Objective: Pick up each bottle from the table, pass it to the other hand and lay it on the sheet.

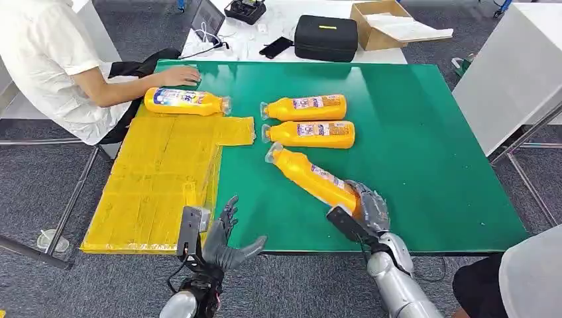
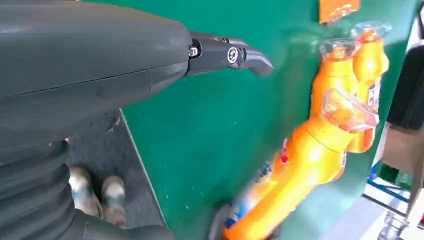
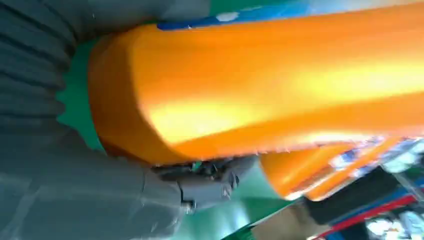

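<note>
My right hand (image 1: pixel 368 207) grips the base of an orange bottle (image 1: pixel 310 173), which slants across the green table (image 1: pixel 411 139) with its clear cap pointing toward the other bottles. The right wrist view shows that bottle (image 3: pixel 280 85) close up against the hand (image 3: pixel 75 195). Two more orange bottles (image 1: pixel 306 107) (image 1: pixel 310 134) lie side by side beyond it. A fourth bottle (image 1: pixel 185 101) lies at the far end of the yellow sheet (image 1: pixel 159 179). My left hand (image 1: pixel 222 242) hovers at the table's near edge, fingers spread and empty, its thumb (image 2: pixel 230 55) over the green surface, the held bottle (image 2: pixel 295 170) ahead.
A person in a white shirt (image 1: pixel 46 59) sits at the far left, one hand (image 1: pixel 177 77) resting on the table by the sheet's bottle. A black case (image 1: pixel 326 38), a cardboard box (image 1: pixel 378 23) and a phone (image 1: pixel 276 47) lie on the white table beyond. A white cabinet (image 1: pixel 510 73) stands right.
</note>
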Tool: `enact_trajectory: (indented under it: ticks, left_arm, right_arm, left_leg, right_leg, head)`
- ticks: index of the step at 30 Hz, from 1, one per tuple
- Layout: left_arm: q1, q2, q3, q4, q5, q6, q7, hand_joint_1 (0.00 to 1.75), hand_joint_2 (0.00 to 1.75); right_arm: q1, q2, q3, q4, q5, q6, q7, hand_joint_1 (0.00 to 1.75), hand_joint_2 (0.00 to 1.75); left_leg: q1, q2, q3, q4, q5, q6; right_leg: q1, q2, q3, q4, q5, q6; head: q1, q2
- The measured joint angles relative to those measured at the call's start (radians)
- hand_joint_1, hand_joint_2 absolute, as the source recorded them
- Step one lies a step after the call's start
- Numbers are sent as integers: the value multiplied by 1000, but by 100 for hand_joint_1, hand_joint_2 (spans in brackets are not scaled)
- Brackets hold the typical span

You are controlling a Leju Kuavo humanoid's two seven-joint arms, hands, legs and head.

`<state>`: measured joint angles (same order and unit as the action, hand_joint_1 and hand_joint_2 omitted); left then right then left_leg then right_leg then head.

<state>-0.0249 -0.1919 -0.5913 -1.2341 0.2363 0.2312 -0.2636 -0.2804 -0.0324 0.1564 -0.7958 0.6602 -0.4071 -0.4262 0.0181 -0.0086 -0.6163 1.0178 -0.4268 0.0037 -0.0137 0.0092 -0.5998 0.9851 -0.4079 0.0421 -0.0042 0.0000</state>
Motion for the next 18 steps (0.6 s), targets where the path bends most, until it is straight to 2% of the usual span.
enact_trajectory:
  ticks: [2,9,14,18]
  left_arm:
    - [-5,0,0,6,45,13,-8,0,175]
    - [-18,-1,1,23,69,21,-17,0,175]
    - [-35,0,-9,45,125,38,-20,0,175]
    - [-52,0,-30,69,155,37,-36,0,175]
  right_arm:
    - [21,8,-2,-28,-38,-5,-31,175,175]
    - [52,18,-2,-79,-58,-5,-40,175,175]
    - [71,29,-2,-134,-151,-8,-117,175,175]
    - [91,51,14,-203,-198,6,-134,175,175]
  left_leg:
    - [0,-1,-2,0,0,0]
    - [-1,-1,-6,0,0,0]
    - [-1,-1,-8,0,0,0]
    - [0,-1,-8,0,0,0]
  right_leg:
    - [0,0,-1,0,0,0]
    - [-1,0,-4,0,0,0]
    - [-1,0,-7,0,0,0]
    - [0,0,-8,0,0,0]
  head:
    - [0,0]
    - [0,0]
    - [0,0]
    - [0,0]
